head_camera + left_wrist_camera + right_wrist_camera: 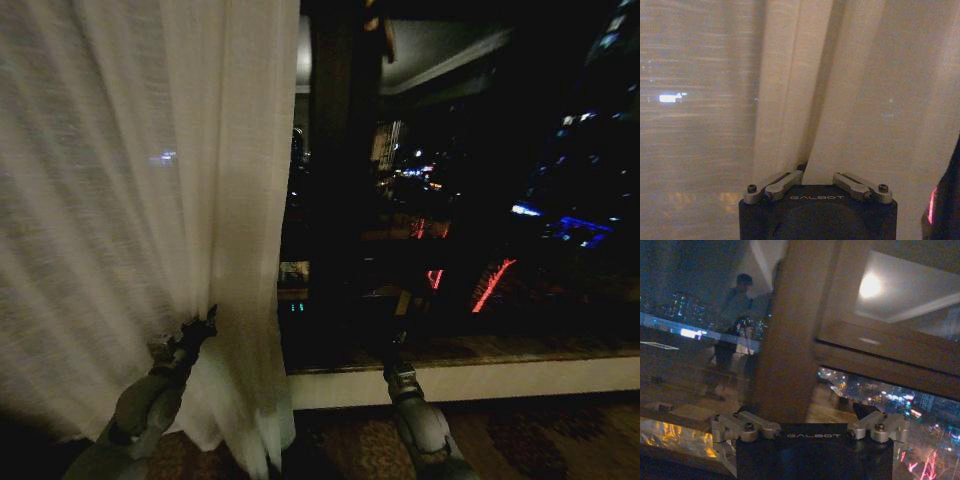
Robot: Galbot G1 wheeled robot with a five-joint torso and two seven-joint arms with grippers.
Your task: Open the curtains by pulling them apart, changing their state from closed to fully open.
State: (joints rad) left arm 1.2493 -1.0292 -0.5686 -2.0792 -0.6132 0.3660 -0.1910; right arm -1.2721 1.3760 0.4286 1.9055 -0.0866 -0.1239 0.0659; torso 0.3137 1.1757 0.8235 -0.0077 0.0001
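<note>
A sheer cream-white curtain hangs over the left part of the window, its pleated free edge ending near the dark window post. My left gripper is low on that panel near the free edge. In the left wrist view a fold of the curtain runs down between the fingers of the left gripper, which is shut on it. My right gripper is raised before the bare dark glass, apart from any fabric. In the right wrist view the right gripper stands open and empty in front of the post.
A dark vertical window post stands just right of the curtain's edge. A pale sill runs along the bottom of the window glass, which shows night city lights. Patterned carpet lies below.
</note>
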